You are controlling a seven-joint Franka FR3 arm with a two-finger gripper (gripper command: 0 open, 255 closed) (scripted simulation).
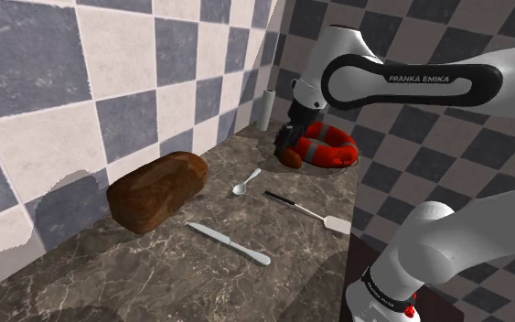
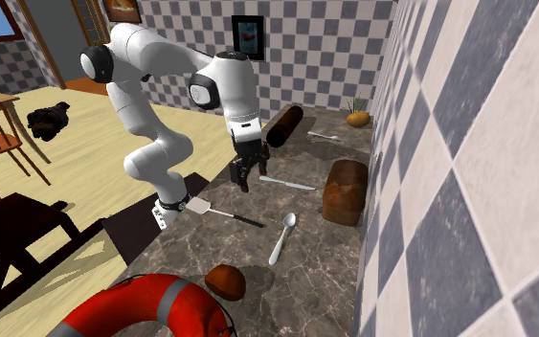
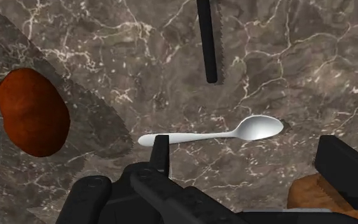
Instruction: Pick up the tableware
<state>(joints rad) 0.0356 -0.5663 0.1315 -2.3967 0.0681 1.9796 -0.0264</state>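
Observation:
A white spoon (image 1: pixel 246 182) (image 2: pixel 282 237) lies flat on the dark marble counter (image 1: pixel 246 274), and in the wrist view the spoon (image 3: pixel 222 133) sits straight under my hand. My black gripper (image 1: pixel 287 142) (image 2: pixel 241 177) (image 3: pixel 254 162) hangs above the counter, open, with nothing between its fingers. One fingertip (image 3: pixel 161 149) lines up with the spoon's handle end. A pale table knife (image 1: pixel 228 242) (image 2: pixel 288 182) lies nearer the stand. A spatula (image 1: pixel 310 212) (image 2: pixel 221 213) with a black handle (image 3: pixel 210 41) lies by the counter's open edge.
A brown bread loaf (image 1: pixel 159 189) (image 2: pixel 346 190) sits against the tiled wall beside the spoon. A small brown lump (image 1: pixel 290 157) (image 3: pixel 32 111), a red life ring (image 1: pixel 328 144) (image 2: pixel 143 306) and a white roll (image 1: pixel 265 110) stand at the far end. A dark cylinder (image 2: pixel 283 124) lies behind the arm.

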